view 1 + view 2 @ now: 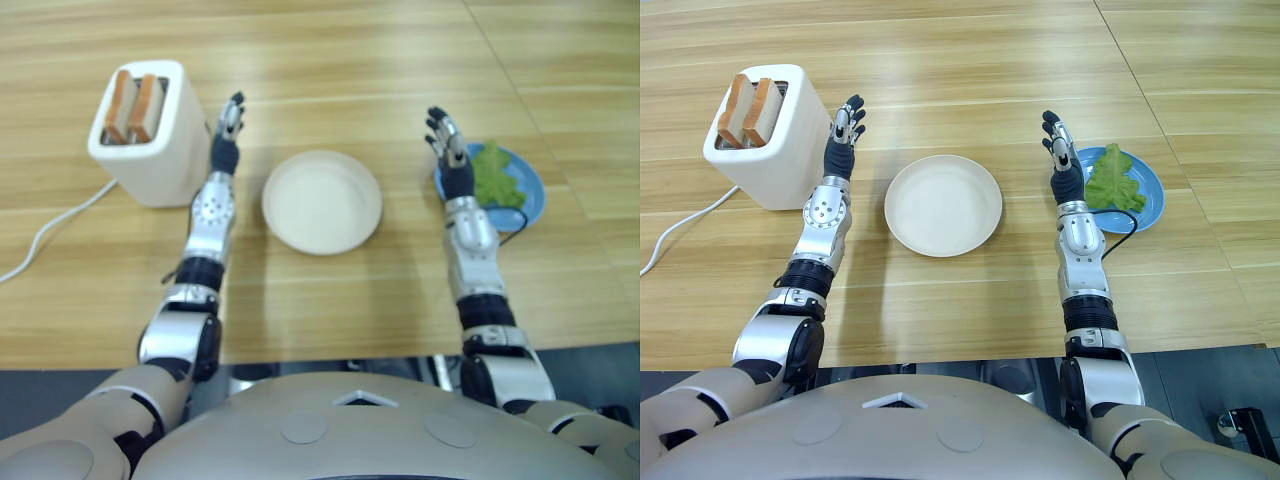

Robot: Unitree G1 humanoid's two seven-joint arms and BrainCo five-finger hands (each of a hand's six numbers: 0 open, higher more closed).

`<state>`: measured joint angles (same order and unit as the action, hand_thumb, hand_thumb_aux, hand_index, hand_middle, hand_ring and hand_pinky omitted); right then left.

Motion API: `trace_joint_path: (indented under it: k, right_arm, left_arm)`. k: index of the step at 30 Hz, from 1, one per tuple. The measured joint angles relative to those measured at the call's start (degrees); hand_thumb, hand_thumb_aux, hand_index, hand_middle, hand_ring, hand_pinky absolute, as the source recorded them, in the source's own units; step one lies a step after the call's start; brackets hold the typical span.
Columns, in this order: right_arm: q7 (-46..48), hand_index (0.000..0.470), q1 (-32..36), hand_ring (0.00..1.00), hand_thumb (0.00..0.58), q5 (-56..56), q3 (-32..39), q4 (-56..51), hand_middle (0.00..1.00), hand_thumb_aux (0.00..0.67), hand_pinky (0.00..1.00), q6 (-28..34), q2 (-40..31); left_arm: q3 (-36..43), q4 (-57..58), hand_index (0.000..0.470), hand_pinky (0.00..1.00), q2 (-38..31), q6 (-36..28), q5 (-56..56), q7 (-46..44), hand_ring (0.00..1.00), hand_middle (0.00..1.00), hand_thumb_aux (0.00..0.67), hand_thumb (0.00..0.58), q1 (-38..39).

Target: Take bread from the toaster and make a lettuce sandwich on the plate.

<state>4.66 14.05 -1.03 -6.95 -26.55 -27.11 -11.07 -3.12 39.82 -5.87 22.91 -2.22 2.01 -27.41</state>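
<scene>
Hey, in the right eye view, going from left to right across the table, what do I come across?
Power cord → toaster holding bread slices → left hand → cream plate → right hand → blue plate with lettuce.

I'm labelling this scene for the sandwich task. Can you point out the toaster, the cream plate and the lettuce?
toaster (780,170): right eye view, white side wall below the slots.
cream plate (943,205): right eye view, bare middle of its floor.
lettuce (1114,182): right eye view, middle of the leaf.
</scene>
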Motion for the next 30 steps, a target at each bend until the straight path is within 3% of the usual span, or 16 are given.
trace_joint_path:
  k: [13, 15, 18, 21, 23, 27, 30]
  right_arm:
    - [0.01, 0.000, -0.14, 0.00, 0.000, 0.00, -0.38, 0.00, 0.00, 0.000, 0.00, -0.72, -0.75]
    - [0.11, 0.000, -0.09, 0.00, 0.000, 0.00, -0.31, -0.06, 0.00, 0.000, 0.00, -0.93, -0.80]
    - [0.26, 0.000, -0.09, 0.00, 0.000, 0.00, -0.42, -0.61, 0.00, 0.000, 0.00, -1.12, -1.03]
    - [0.22, 0.000, 0.11, 0.00, 0.000, 0.00, -0.36, -1.73, 0.00, 0.000, 0.00, -1.16, -1.03]
    - [0.14, 0.000, 0.09, 0.00, 0.000, -0.03, -0.48, -1.95, 0.00, 0.000, 0.00, -1.16, -1.05]
    - [0.06, 0.000, -0.08, 0.00, 0.000, -0.15, -0.76, -2.01, 0.00, 0.000, 0.00, -1.22, -1.14]
    - [0.06, 0.000, -0.10, 0.00, 0.000, -0.31, -0.80, -2.01, 0.00, 0.000, 0.00, -1.36, -1.12]
  left_arm:
    - [0.63, -1.57, 0.000, 0.00, -0.16, -0.11, -0.46, -0.36, 0.00, 0.00, 0.000, 0.000, 1.00]
    - [2.14, -9.86, 0.000, 0.00, -0.18, -0.46, -1.59, -1.31, 0.00, 0.00, 0.000, 0.000, 4.81]
    - [3.71, -31.52, 0.000, 0.00, -0.57, -2.11, -3.94, -2.00, 0.00, 0.00, 0.000, 0.000, 10.82]
    - [-0.16, -50.26, 0.000, 0.00, -3.85, -8.65, -7.52, -0.52, 0.00, 0.00, 0.000, 0.000, 10.60]
    - [-4.94, -56.41, 0.000, 0.00, -8.14, -14.29, -15.44, 2.95, 0.00, 0.00, 0.000, 0.000, 10.93]
    - [-10.46, -56.14, 0.000, 0.00, -15.94, -22.63, -32.25, 10.57, 0.00, 0.00, 0.000, 0.000, 12.68]
    - [-11.73, -50.11, 0.000, 0.00, -18.70, -28.04, -38.42, 13.79, 0.00, 0.00, 0.000, 0.000, 12.88]
